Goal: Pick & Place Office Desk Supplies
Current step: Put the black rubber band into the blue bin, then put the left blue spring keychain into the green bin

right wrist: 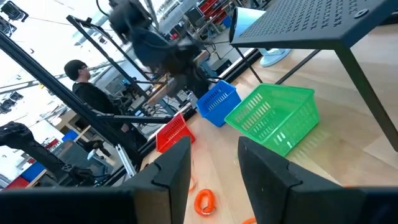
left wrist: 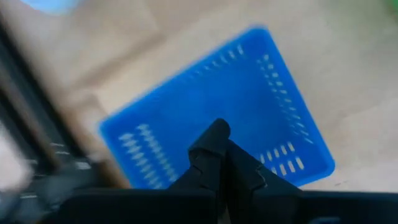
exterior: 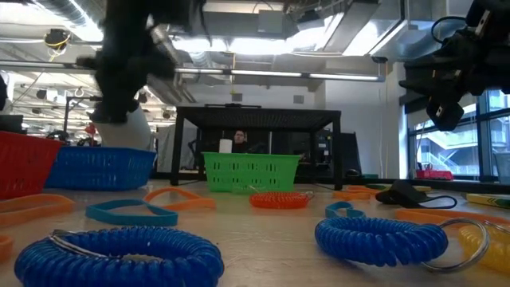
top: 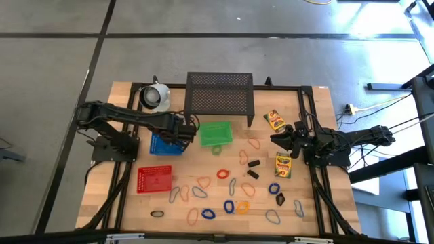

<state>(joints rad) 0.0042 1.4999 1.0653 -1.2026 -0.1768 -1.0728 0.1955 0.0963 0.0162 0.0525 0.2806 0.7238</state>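
Observation:
My left gripper [left wrist: 219, 138] hangs shut and holds nothing, pointing down over the blue basket [top: 165, 144], whose floor [left wrist: 211, 93] looks bare. My right gripper [right wrist: 214, 168] stands open and level at the table's right side [top: 278, 138], with nothing between its fingers. Two yellow crayon boxes [top: 274, 120] [top: 283, 164] lie flat near it. Small black clips [top: 253, 163] lie mid-table. Coloured rubber-band loops and coil loops [top: 229, 206] lie scattered toward the near edge. An orange-red coil [exterior: 279, 199] and blue coils [exterior: 381, 239] show close in the low view.
A green basket [top: 215, 133] stands mid-table and a red basket [top: 154, 179] near left. The black mesh stand [top: 219, 93] is at the far side, with a white cup-like object [top: 156, 96] to its left. A person sits beyond the table [right wrist: 84, 81].

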